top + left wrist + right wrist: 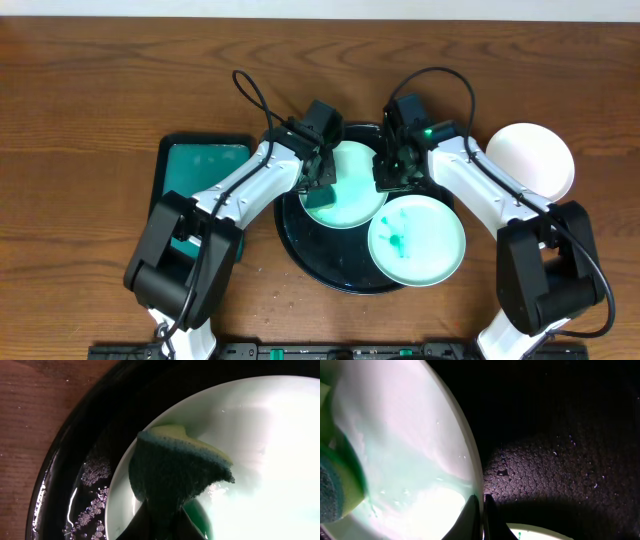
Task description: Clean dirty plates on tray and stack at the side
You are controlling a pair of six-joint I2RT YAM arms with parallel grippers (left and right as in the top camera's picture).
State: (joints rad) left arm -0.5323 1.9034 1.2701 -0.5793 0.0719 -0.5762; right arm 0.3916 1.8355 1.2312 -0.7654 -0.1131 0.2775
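The pale mint-green round plate (350, 195) lies in the far half of the large round black glossy tray (300, 240), its middle wet and streaked green. The left tool (161, 512) is clamped on a yellow-and-dark-green sponge (175, 467) pressed to this plate's left part. The right tool (481, 507) is closed, seemingly pinching the same plate's rim. A second mint-green plate (417, 240) with a teal smear sits on the tray's near right. A white round plate (530, 160) rests on the brown wooden desk (90, 100) just right of the tray. A dark-green rectangular tray (195, 165) lies to the left.
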